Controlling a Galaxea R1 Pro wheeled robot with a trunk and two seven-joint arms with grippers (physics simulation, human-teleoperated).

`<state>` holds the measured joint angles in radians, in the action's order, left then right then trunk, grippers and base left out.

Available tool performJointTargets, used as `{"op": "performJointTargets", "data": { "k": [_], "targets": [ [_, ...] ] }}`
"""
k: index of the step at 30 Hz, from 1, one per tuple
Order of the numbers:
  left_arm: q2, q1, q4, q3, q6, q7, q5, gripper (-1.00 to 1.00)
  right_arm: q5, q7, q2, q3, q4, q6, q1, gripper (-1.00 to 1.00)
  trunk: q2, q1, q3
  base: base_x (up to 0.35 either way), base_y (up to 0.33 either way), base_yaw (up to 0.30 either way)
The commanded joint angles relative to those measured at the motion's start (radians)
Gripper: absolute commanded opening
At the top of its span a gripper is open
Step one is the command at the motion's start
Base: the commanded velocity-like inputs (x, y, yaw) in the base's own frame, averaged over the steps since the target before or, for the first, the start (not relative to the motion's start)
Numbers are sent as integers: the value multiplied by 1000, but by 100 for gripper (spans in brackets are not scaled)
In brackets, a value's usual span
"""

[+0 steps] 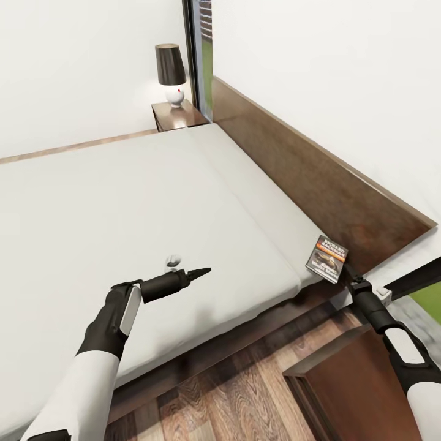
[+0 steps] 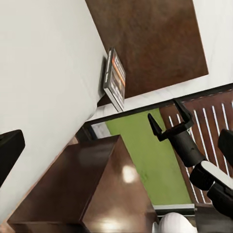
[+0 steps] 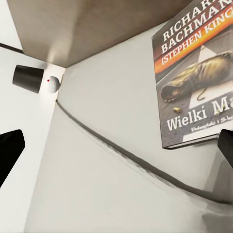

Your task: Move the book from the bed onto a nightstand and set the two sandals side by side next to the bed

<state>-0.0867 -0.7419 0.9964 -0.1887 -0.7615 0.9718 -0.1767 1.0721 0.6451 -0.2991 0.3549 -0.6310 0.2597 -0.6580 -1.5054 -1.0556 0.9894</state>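
Nearest the robot, the close nightstand point(image 1: 358, 383) sits just beside the bed point(image 1: 153, 208), glossy top showing. Above it, the right gripper point(image 2: 171, 127) spreads its jaws wide, hovering just short of the book point(image 1: 327, 258) with nothing held. The book lies flat at the bed's corner, close to the headboard point(image 1: 318, 177). The left gripper point(image 1: 199, 271) hangs over the mattress; its jaws are parted. At the bed's far side stands the other nightstand point(image 1: 177, 115), carrying a dark-shaded lamp point(image 1: 171, 72).
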Motion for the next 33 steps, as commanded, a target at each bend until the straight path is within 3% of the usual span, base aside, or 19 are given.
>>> {"op": "performJointTargets", "data": {
  "k": [1,33],
  "targets": [
    [-1,-1,0,-3,-7,2,-2,100,9,2,0,2,1,10,0,100,-8,-4,4,0,0,0],
    [-1,-1,1,-3,-9,2,-1,100,9,4,0,1,-1,12,0,100,-232,-127,104,0,0,0]
  ]
}}
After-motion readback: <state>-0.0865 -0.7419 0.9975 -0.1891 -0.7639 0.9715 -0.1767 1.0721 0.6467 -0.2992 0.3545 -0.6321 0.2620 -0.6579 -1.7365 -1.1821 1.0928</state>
